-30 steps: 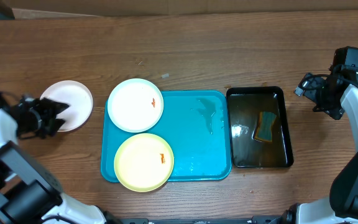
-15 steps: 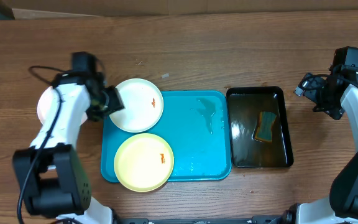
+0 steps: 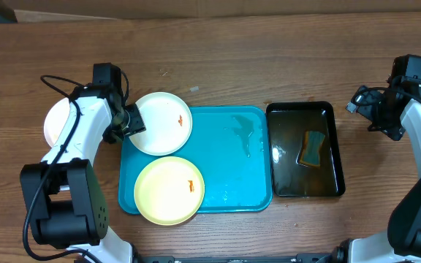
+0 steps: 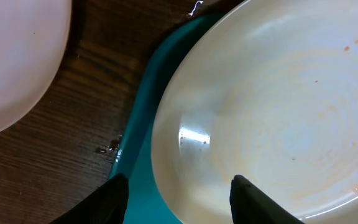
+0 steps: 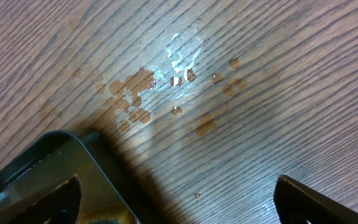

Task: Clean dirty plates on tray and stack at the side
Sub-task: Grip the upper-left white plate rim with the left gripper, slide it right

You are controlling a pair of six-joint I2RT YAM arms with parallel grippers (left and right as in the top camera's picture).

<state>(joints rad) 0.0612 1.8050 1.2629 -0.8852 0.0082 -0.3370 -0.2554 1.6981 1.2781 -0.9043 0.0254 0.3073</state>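
While both arms hang over the wooden table (image 3: 269,58), the big turquoise tray (image 3: 232,168) sits in the middle, its right half bare and wet. Just beside it on the right is the black tray (image 3: 302,107) of water, a sponge (image 3: 313,148) lying in it.

Now the 3 plates: the yellow plate (image 3: 168,191) fills the turquoise tray's near-left corner with 1 orange smear on it. The smeared white plate (image 3: 159,123) is at the far-left corner, overhanging the rim. The other white plate (image 3: 52,126) is out on the wood to the left, partly hidden by the arm.

The left claw (image 4: 179,193) is half open, 1 finger (image 4: 114,200) over the turquoise rim and 1 over the smeared white plate, gripping nothing. The right claw (image 5: 179,208) gapes over bare wood and water drops (image 5: 166,87) by the black tray's corner.
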